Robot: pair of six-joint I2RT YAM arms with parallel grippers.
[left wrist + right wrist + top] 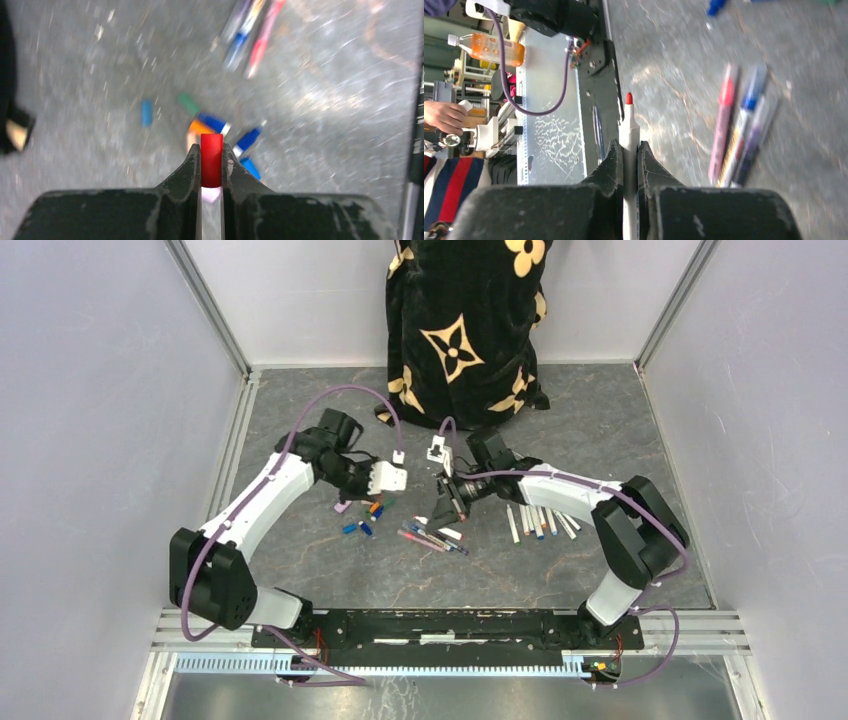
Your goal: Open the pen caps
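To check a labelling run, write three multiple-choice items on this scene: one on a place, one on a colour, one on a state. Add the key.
1. Where do the loose pen caps lie? A. on the table beside the left gripper; B. in its far right corner; C. in its far left corner.
2. Colour of the cap in the left gripper? A. blue; B. green; C. red.
3. The pen in the right gripper is: A. capped; B. uncapped, red tip bare; C. snapped.
Key: A, the overhead view shows them there; C, its wrist view shows red; B, the bare red tip sticks out.
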